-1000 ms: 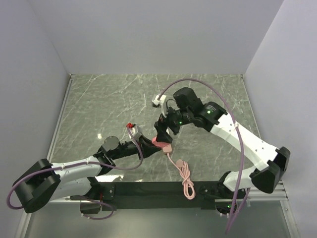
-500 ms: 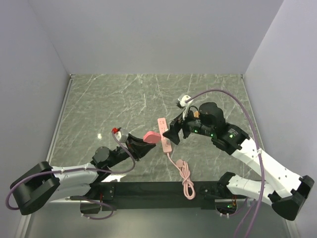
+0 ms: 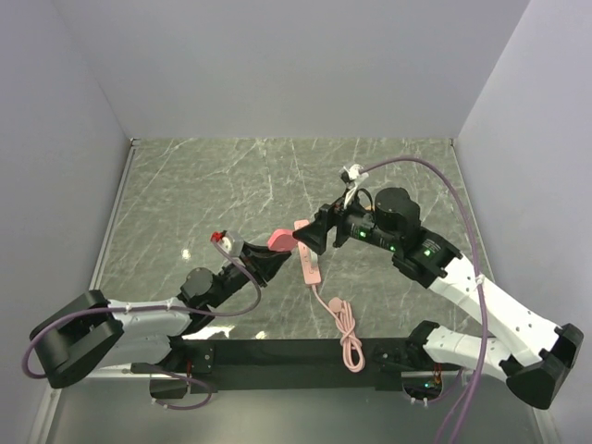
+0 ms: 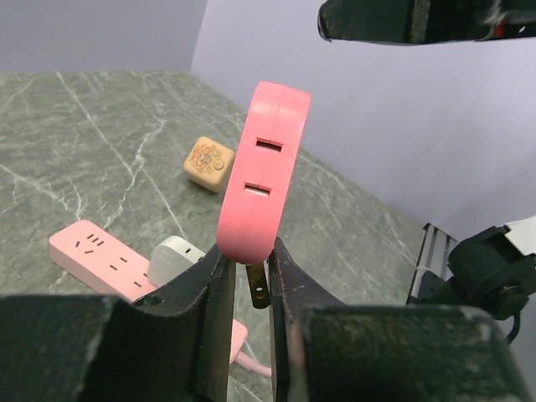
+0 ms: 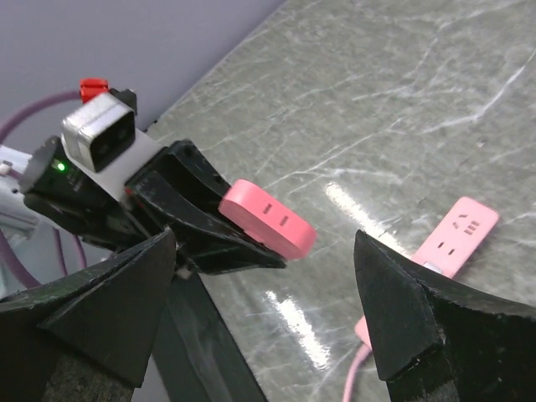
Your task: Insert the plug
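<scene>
My left gripper [image 3: 270,253] is shut on the coral-pink plug [image 3: 281,240] and holds it above the table. In the left wrist view the plug [image 4: 264,167] stands on edge between my fingers [image 4: 201,285], with two slots facing me and a metal prong showing below. My right gripper [image 3: 313,238] is open and empty, just right of the plug. In the right wrist view the plug [image 5: 268,218] sits between the spread fingers [image 5: 394,310]. The pale-pink power strip [image 3: 310,265] lies on the table under both grippers.
A tan cube [image 4: 208,163] sits on the marble beyond the strip [image 4: 92,251], and a white adapter [image 4: 172,255] is plugged into the strip. The strip's cord coils [image 3: 347,328] toward the near edge. Grey walls bound the table on three sides.
The left gripper rose with the plug and moved toward the far side of the table. The right arm rose and turned and now faces the plug.
</scene>
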You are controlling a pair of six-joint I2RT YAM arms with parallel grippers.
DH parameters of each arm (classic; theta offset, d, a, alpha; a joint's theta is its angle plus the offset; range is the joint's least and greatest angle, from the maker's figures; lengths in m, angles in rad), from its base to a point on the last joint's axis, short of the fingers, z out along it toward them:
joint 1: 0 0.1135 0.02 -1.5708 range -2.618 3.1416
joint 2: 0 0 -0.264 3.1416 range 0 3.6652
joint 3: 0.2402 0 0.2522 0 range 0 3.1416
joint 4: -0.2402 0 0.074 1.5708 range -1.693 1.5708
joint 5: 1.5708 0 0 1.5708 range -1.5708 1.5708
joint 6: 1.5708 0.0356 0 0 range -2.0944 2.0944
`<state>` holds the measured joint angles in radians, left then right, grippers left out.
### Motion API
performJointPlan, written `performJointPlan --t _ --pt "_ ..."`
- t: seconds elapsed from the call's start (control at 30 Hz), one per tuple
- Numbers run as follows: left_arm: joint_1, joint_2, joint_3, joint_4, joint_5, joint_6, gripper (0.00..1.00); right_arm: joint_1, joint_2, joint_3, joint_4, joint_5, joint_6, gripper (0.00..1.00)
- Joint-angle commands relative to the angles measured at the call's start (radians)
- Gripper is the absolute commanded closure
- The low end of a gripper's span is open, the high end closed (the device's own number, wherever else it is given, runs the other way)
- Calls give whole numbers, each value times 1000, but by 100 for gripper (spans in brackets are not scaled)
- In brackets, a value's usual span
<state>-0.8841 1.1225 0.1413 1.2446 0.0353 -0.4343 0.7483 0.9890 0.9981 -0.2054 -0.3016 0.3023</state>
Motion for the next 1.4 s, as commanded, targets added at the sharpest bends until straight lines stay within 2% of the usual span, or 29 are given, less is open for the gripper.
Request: performJointPlan --t 0.0,0.2,0.47,0.83,1.37 --pt "-15 45 56 82 -28 25 99 -1 48 40 32 -16 87 7" --pt "-39 109 75 110 -29 75 99 6 187 180 -150 64 103 5" --pt "-53 112 89 90 -32 103 99 6 241 203 -232 82 98 4" --pt "-67 125 93 87 -32 121 99 6 289 169 -190 -76 118 4" --pt "-72 112 70 110 -80 141 99 8 289 137 -241 -102 150 7"
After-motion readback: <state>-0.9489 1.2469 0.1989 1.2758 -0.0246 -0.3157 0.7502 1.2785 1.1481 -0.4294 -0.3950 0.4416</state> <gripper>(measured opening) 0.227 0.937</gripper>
